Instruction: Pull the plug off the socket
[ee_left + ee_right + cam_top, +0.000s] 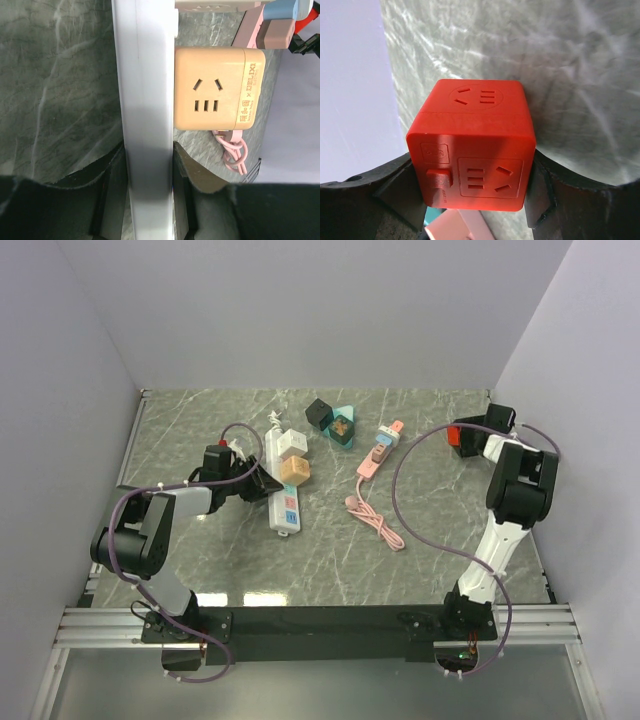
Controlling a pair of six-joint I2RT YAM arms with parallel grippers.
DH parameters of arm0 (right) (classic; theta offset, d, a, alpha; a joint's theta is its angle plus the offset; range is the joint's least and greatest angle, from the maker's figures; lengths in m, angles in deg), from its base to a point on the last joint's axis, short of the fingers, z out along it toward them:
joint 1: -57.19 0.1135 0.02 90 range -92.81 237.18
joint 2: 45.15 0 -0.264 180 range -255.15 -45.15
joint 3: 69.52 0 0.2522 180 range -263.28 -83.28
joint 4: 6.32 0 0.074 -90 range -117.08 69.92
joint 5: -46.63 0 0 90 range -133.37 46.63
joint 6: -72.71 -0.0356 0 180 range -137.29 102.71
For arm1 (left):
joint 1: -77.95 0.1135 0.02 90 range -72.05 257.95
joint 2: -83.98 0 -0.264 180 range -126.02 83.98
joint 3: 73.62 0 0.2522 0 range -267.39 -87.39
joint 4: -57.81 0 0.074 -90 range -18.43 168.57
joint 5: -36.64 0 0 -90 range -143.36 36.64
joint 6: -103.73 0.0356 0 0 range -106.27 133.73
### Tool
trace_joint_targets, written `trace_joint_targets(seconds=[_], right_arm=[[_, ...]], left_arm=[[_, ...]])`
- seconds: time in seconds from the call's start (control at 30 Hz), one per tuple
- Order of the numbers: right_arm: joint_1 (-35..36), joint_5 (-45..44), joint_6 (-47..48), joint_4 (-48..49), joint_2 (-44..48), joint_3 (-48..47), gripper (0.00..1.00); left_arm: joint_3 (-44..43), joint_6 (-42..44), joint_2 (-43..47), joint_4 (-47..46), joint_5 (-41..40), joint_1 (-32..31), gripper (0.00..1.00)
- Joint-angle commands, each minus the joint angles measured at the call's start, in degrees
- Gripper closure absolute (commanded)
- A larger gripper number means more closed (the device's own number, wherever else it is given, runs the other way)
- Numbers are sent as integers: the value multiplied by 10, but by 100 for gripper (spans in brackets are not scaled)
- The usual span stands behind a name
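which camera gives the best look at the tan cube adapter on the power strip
Left wrist: the tan cube adapter sits large against the white power strip, its sockets and label clear. Top external shows it small from above; right wrist misses it.

Soft even light, weak shadows; top view sharp; white strip (145,90) slightly blurred, shaded at btm.
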Motion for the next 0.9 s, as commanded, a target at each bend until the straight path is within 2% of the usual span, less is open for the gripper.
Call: trace_joint_targets(seconds=[0.0,0.13,0.2,0.33,0.6,0.67,0.73,0.77,0.87], right_arm=[[11,28,-19,16,-11,-33,38],[20,23,-22,-4,9,-26,33],[22,10,-27,-50,29,-17,32],[26,-14,-44,-74,64,28,30],[28,-6,-17,-176,54,-2,28],[29,-8,-7,-194,54,-7,15],[29,-5,5,-213,47,-22,14],[29,-6,7,-227,47,-24,4],[29,-14,12,-220,75,2,3]], left_arm=[[9,14,18,13,9,-7,100],[6,12,8,8,13,-7,99],[6,12,4,2,16,-7,99],[8,13,0,-2,19,-7,99],[24,19,14,-8,23,-7,99],[27,20,18,-7,22,-7,99],[27,23,19,-4,21,-7,99],[26,24,18,-3,21,-7,99],[25,25,20,-1,21,-7,99]])
